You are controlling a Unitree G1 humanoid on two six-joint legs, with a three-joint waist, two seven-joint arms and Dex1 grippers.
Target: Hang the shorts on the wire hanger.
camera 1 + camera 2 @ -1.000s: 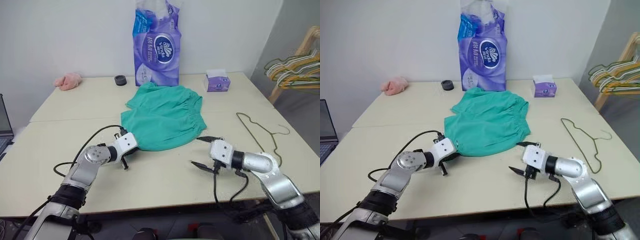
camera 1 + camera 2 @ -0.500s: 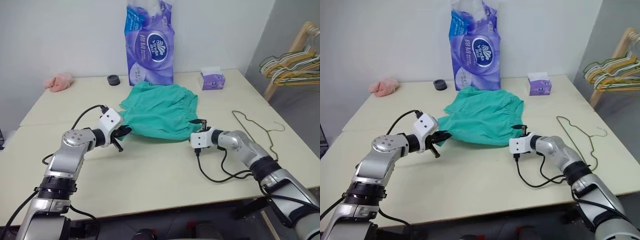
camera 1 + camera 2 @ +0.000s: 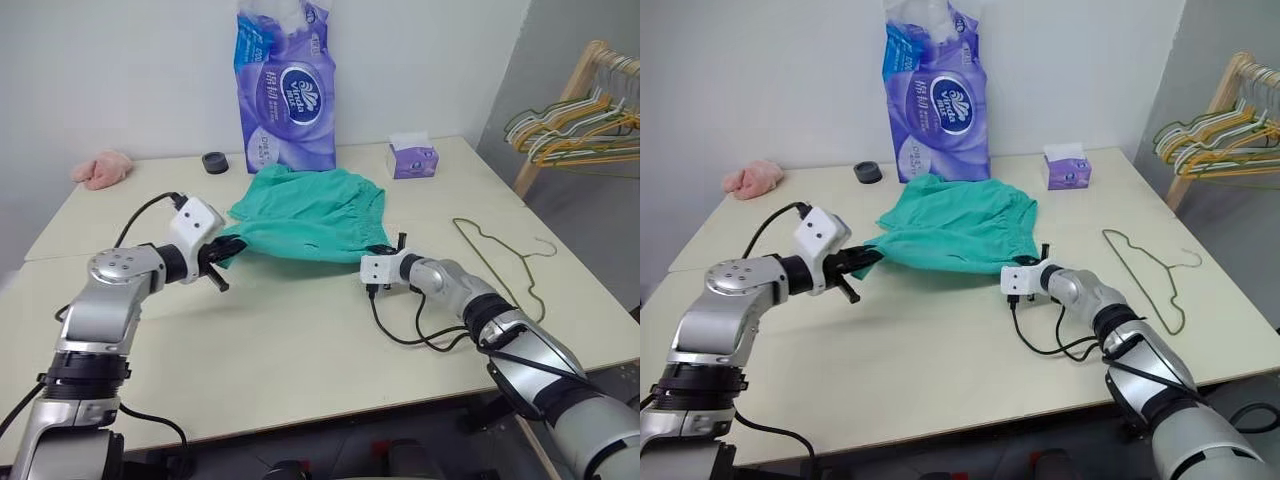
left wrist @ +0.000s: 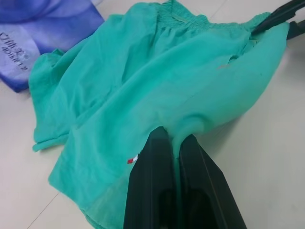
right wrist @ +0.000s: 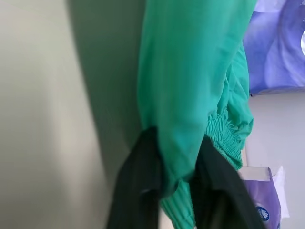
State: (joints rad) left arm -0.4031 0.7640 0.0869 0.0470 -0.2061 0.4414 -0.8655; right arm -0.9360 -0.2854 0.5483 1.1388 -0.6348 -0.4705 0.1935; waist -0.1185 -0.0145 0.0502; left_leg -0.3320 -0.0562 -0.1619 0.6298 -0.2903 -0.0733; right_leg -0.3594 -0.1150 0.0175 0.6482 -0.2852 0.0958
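The teal-green shorts (image 3: 305,208) lie spread on the table (image 3: 300,340), with the gathered waistband toward my right side. My left gripper (image 3: 228,247) is shut on the left hem corner and holds it off the table; in the left wrist view its fingers (image 4: 159,162) pinch a fold of fabric near a small white mark. My right gripper (image 3: 385,250) is closing on the shorts' right edge by the waistband, and the cloth runs between its fingers (image 5: 143,157). The wire hanger (image 3: 1163,267) lies flat on the table to the right of my right arm, apart from the shorts.
A tall purple tissue pack (image 3: 285,90) stands behind the shorts. A small purple tissue box (image 3: 413,160), a black roll (image 3: 214,162) and a pink cloth (image 3: 100,168) sit along the back. A wooden rack with bunched hangers (image 3: 575,125) stands off the right edge.
My right gripper, open a second ago, has moved forward to the shorts' right edge and is closing on it. My left gripper has risen with its corner. The camera has turned a little to the right.
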